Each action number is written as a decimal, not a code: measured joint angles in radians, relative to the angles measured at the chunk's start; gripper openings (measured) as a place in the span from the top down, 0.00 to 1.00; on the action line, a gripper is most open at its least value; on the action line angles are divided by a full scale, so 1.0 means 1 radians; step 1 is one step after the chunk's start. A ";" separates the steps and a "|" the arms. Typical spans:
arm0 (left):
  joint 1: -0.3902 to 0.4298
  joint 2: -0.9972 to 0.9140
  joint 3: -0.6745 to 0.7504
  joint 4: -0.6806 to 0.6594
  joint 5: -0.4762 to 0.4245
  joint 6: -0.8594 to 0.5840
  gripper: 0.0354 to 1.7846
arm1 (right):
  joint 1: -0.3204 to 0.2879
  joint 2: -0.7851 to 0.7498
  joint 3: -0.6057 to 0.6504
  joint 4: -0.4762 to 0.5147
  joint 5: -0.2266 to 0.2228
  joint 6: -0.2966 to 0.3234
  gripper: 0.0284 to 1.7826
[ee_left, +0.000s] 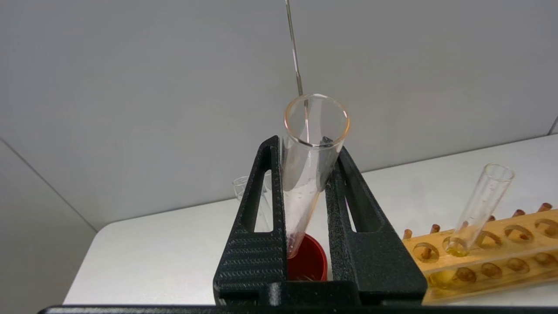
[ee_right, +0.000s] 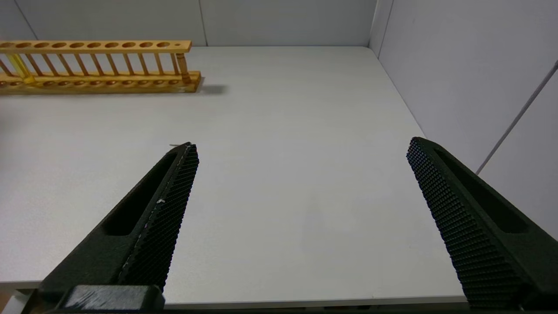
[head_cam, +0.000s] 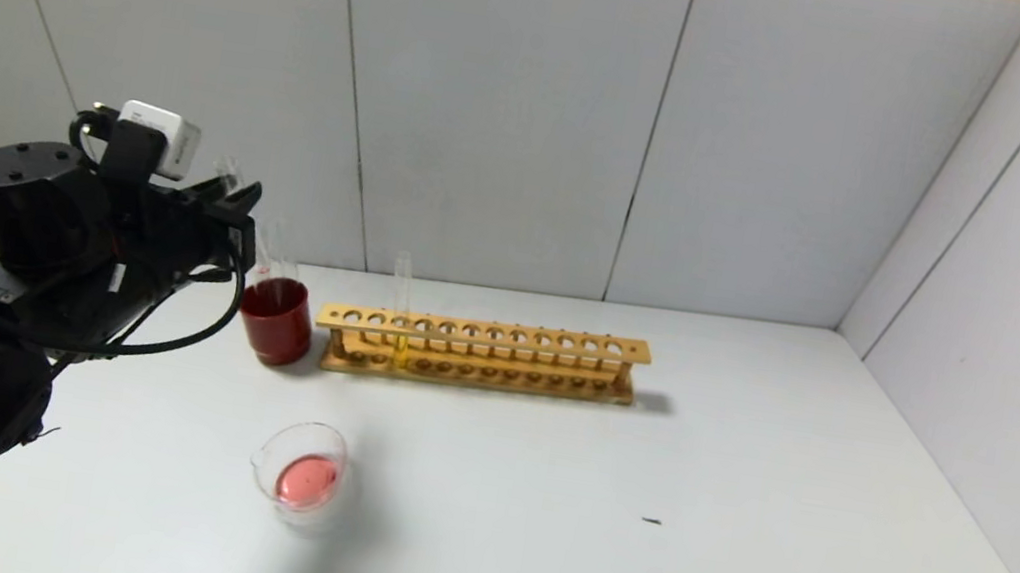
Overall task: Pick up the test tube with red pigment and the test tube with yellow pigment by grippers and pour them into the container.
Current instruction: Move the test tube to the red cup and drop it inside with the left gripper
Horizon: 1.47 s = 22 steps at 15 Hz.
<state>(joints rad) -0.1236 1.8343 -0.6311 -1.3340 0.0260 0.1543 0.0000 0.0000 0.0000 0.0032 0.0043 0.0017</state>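
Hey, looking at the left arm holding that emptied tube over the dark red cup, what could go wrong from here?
1. The left tool grips the test tube with red pigment at a tilt, its red-stained end just above the dark red cup; lowering it crooked might catch the rim or the clear tube already there.
2. Residue may drip onto the table.
3. The test tube with yellow pigment leans in the wooden rack close by; a sideways swing might knock it.

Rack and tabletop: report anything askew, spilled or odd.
No spill shows. The test tube with yellow pigment leans in the wooden rack, and a small dark speck lies on the table.
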 joint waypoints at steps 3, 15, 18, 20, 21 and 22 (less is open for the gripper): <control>0.007 0.069 -0.030 -0.012 -0.008 -0.001 0.84 | 0.000 0.000 0.000 0.000 0.000 0.000 0.02; 0.016 0.256 -0.031 -0.164 -0.018 -0.009 0.84 | 0.000 0.000 0.000 0.000 0.000 0.000 0.02; 0.023 0.288 -0.027 -0.179 -0.072 -0.020 0.84 | 0.000 0.000 0.000 0.000 0.000 0.000 0.02; 0.027 0.297 -0.027 -0.180 -0.076 -0.020 0.84 | 0.000 0.000 0.000 0.000 0.000 0.000 0.02; 0.030 0.301 -0.028 -0.182 -0.076 -0.020 0.84 | 0.000 0.000 0.000 0.000 0.000 0.000 0.02; 0.033 0.304 -0.028 -0.184 -0.076 -0.020 0.84 | 0.000 0.000 0.000 0.000 0.000 0.000 0.02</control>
<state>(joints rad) -0.0904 2.1387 -0.6594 -1.5177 -0.0504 0.1340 0.0000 0.0000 0.0000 0.0032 0.0038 0.0017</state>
